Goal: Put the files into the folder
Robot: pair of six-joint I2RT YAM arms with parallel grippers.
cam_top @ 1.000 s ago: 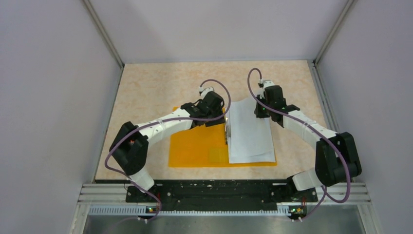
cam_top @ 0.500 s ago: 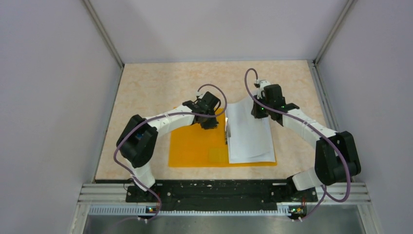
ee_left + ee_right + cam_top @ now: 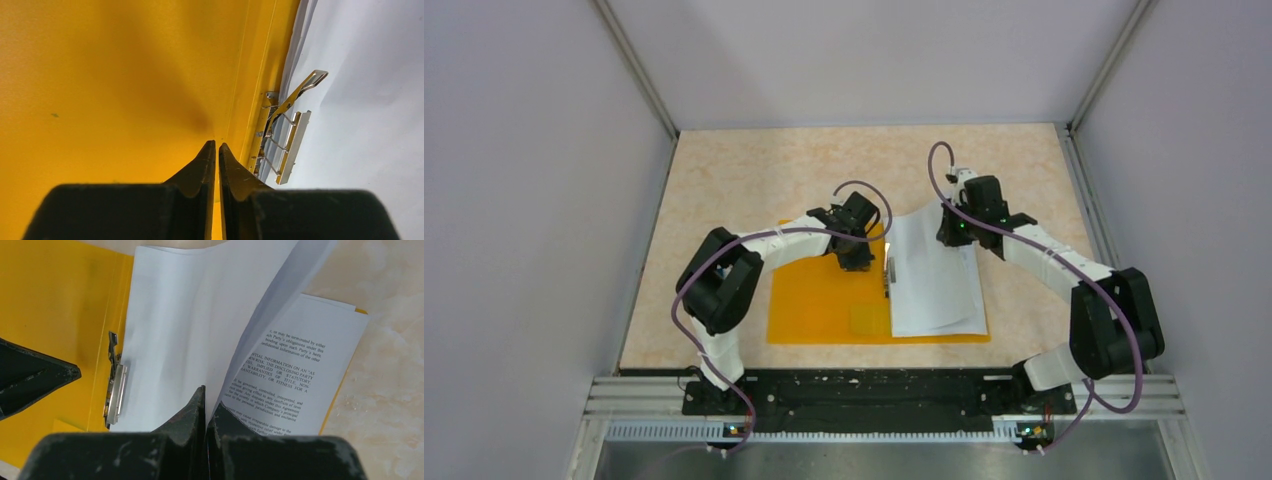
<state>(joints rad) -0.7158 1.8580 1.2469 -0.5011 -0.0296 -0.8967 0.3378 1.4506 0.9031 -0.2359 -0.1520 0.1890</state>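
The orange folder [image 3: 814, 305] lies open on the table, and its left flap fills most of the left wrist view [image 3: 110, 75]. My left gripper [image 3: 856, 262] is shut, with its tips [image 3: 216, 145] on the left flap just beside the spine and the metal clip [image 3: 290, 140]. My right gripper [image 3: 946, 238] is shut on the right edge of the blank sheet [image 3: 180, 325] and holds it lifted and curled over the right half of the folder. The printed sheet [image 3: 295, 380] lies flat under it on the folder.
The table is beige with grey walls on three sides. The black rail with the arm bases [image 3: 864, 395] runs along the near edge. A dark finger [image 3: 35, 375] of the left gripper shows at the left of the right wrist view.
My left gripper moved a little toward the near edge along the folder's spine, and its elbow swung right. The right gripper stayed almost in place, holding the blank sheet.
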